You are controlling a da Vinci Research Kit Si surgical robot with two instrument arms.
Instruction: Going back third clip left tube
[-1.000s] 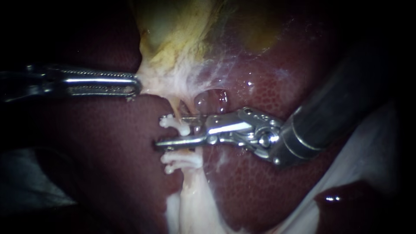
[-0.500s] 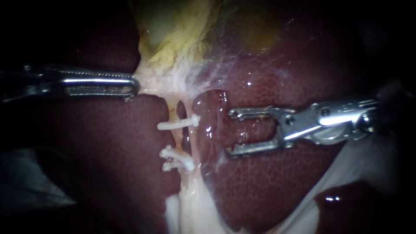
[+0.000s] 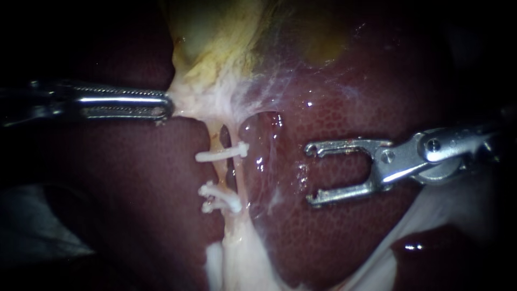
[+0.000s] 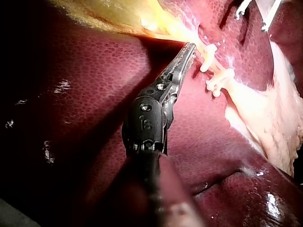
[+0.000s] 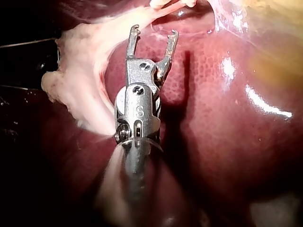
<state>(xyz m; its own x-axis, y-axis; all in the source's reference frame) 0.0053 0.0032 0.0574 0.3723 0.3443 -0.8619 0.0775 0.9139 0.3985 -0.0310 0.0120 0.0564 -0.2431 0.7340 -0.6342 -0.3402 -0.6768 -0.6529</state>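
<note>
The right instrument [image 3: 309,175] had drawn farther back from the clips, its hooked steel jaws apart and empty above the mottled liver [image 3: 334,237]. One white clip [image 3: 222,153] and two lower clips [image 3: 218,196] crossed the thin pale tube [image 3: 215,137]. The left instrument's [image 3: 168,106] serrated jaws clamped stringy pale tissue [image 3: 188,99].

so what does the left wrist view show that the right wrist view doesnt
Only the left wrist view shows the left instrument, its jaws shut on pale tissue at the gallbladder, and the white clips just beside those jaws. Only the right wrist view shows the right instrument whole, its open jaws empty. Both show the liver and the right instrument's jaw tips.
</note>
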